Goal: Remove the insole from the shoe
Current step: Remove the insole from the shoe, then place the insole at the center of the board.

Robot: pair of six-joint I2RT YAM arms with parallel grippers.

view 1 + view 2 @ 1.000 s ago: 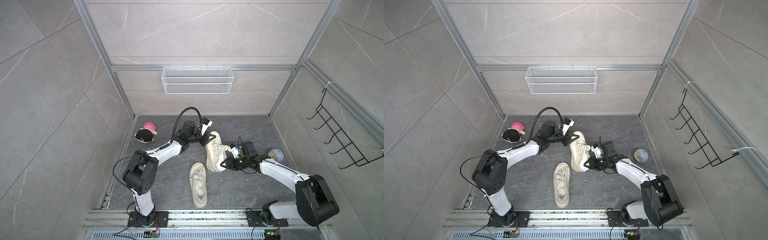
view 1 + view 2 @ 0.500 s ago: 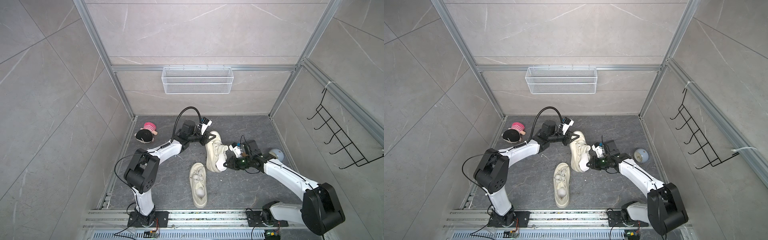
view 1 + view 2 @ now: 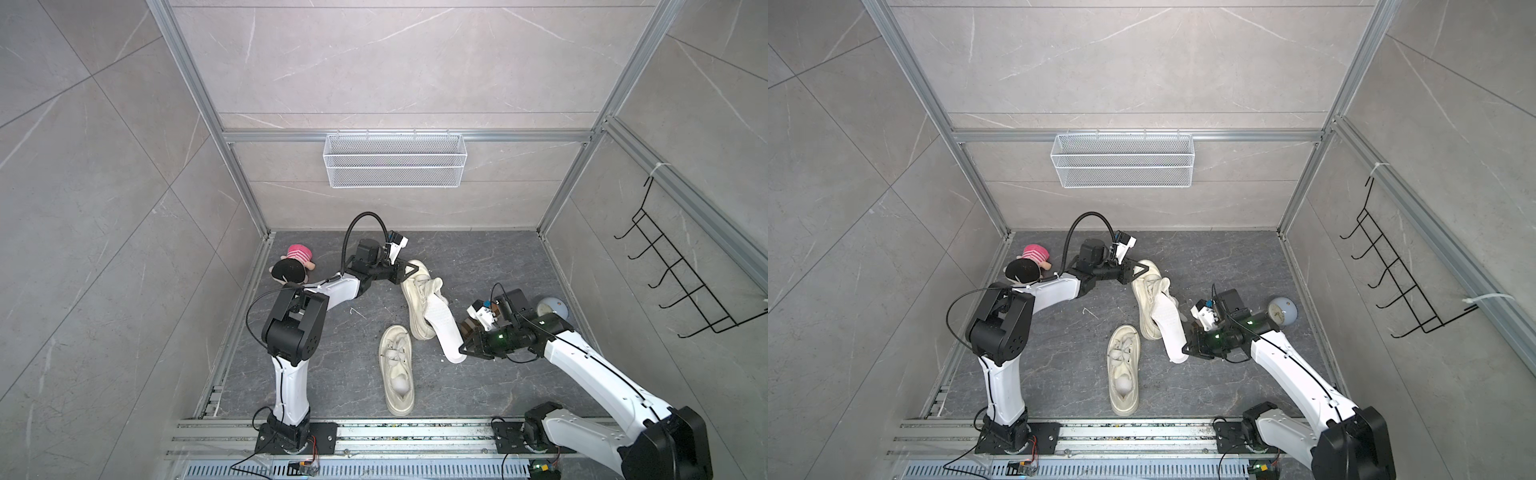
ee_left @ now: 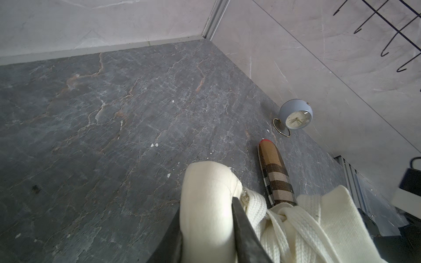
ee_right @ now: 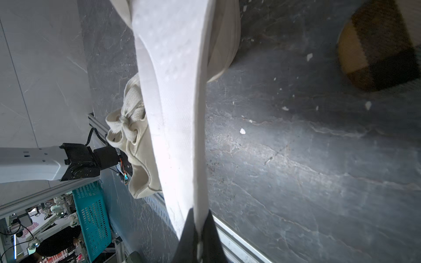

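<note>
Extracting the insole, late stage by judgement; left gripper (image 3: pixel 409 272) has its jaws clamped across what looks like the toe end of the cream sneaker (image 3: pixel 415 309), pinning it; sneaker is held up in the air above the dark stone floor (image 3: pixel 332 374), about midway across, apparently tipped onto its side. Right gripper (image 3: pixel 465 349) has its jaws pressed together on the free tip of the white insole (image 3: pixel 442 322); the right wrist view confirms the pinch, with the strip running straight away from the jaws.

Done so far: most of the insole's length shows outside the sneaker, slanting from the shoe's mouth toward the front right of the floor. Left to do: its far end appears to sit under the tongue and laces, so it is not yet free; how much stays inside cannot be told, being hidden by the upper. Judged need: further pull away from the shoe while the left grip anchors it, then set the insole down.

Second sneaker (image 3: pixel 397 370) lies near the front edge, untouched and clear of both arms.
</note>
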